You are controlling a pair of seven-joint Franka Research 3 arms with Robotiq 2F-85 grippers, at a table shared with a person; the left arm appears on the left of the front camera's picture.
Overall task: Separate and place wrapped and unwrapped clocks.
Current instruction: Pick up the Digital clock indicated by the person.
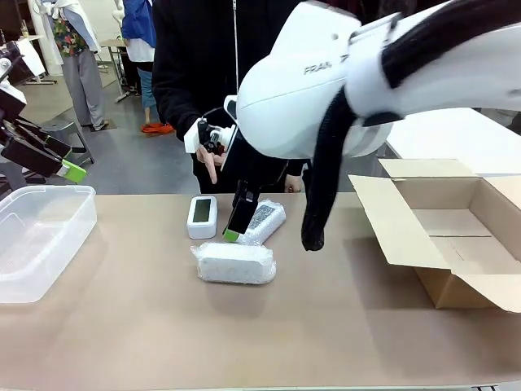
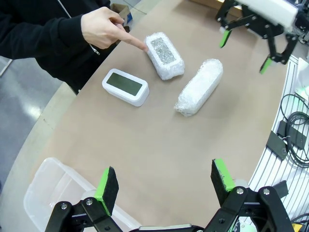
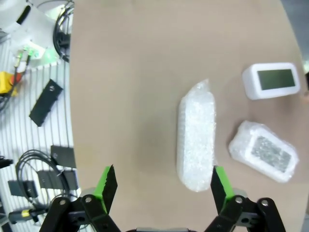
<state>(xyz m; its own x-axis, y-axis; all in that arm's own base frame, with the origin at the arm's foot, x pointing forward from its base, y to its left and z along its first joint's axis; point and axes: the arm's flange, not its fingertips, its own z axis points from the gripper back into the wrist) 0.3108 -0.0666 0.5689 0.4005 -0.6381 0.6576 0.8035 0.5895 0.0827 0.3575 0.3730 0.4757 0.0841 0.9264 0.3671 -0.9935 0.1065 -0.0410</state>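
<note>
Three clocks lie mid-table. The bare white clock (image 1: 202, 216) (image 2: 125, 86) (image 3: 271, 80) shows its dark screen. Beside it is a bubble-wrapped clock with a dark face (image 1: 262, 221) (image 2: 165, 54) (image 3: 263, 151), and a person's hand (image 2: 104, 26) points a finger at the bare clock's far end. A second wrapped clock, all white (image 1: 234, 262) (image 2: 200, 86) (image 3: 196, 135), lies nearer me. My right gripper (image 3: 159, 181) (image 2: 244, 52) hovers open above this group, one finger (image 1: 241, 213) hanging in front of the dark-faced bundle. My left gripper (image 2: 164, 181) (image 1: 65, 159) is open and raised at the far left, holding nothing.
A clear plastic bin (image 1: 32, 236) (image 2: 53, 188) sits at the table's left. An open cardboard box (image 1: 456, 236) stands at the right. The person stands at the far edge behind the clocks. Bare tabletop runs along the near side.
</note>
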